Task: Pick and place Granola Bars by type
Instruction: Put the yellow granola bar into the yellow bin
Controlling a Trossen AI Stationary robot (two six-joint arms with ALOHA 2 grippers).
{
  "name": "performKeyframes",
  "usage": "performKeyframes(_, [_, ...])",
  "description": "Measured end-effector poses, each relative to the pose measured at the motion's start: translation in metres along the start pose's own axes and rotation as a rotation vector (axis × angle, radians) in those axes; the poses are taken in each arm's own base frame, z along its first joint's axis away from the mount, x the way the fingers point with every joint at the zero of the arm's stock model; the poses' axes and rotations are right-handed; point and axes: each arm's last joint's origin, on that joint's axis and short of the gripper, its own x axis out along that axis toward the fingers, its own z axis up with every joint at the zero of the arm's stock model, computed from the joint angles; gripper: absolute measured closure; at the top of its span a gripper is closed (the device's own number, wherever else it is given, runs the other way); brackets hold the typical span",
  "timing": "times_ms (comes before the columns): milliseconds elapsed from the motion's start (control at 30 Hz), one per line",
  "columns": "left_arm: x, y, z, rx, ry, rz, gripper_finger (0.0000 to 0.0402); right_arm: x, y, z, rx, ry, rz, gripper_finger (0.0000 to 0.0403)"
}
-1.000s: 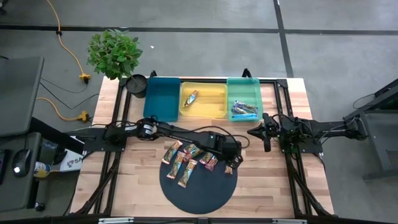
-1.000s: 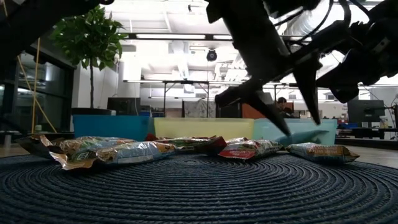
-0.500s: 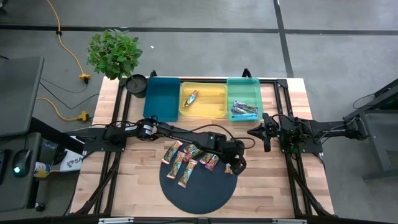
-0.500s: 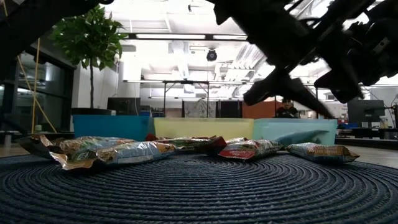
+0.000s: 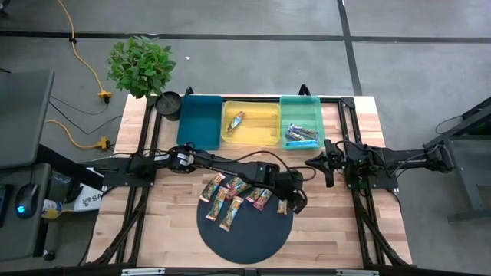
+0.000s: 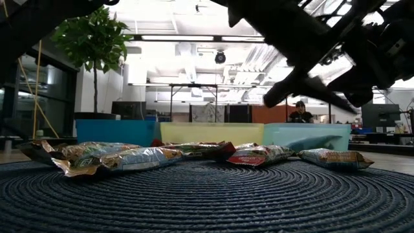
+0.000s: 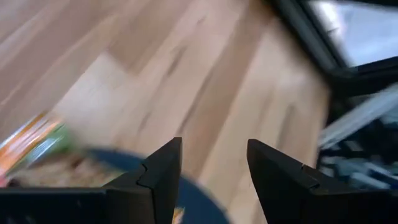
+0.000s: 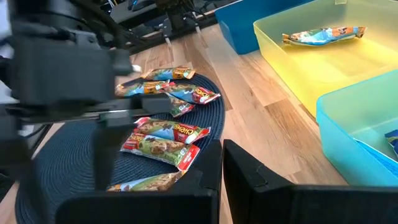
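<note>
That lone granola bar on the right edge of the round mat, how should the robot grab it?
Probably come straight down with the left gripper, open and beside it, and pinch the lone bar across its narrow width at mid-length: it lies flat on the mat, clear of the other bars.

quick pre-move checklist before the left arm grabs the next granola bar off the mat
1. Left gripper open and empty: ok, the left wrist view shows the fingers apart with nothing between them.
2. Left gripper lined up over a bar: not ok, it hangs by the mat's right edge, beside the bar lying there.
3. Bars within reach: ok, the pile lies loose on the mat.
4. Trays have room: ok, the yellow tray holds one bar, the light blue tray a few, the dark blue tray none.
5. Right gripper out of the way: ok, it waits shut near the light blue tray.
</note>
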Motion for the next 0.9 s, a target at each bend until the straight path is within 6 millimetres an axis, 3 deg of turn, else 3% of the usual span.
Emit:
performKeyframes(233, [-0.001,-0.003,0.004,-0.060,-0.068,-0.007,0.0222,0.000,0.000,0.000,0.000,0.000,0.000,0.0402])
performKeyframes(500, [-0.002,0.014,-0.007,-0.078,-0.001,0.209,0.0222,0.000,0.000,0.000,0.000,0.000,0.000,0.0402])
performKeyframes(900, [-0.004,0.020,-0.014,-0.100,0.090,0.260,0.0222,0.000,0.000,0.000,0.000,0.000,0.000,0.0402])
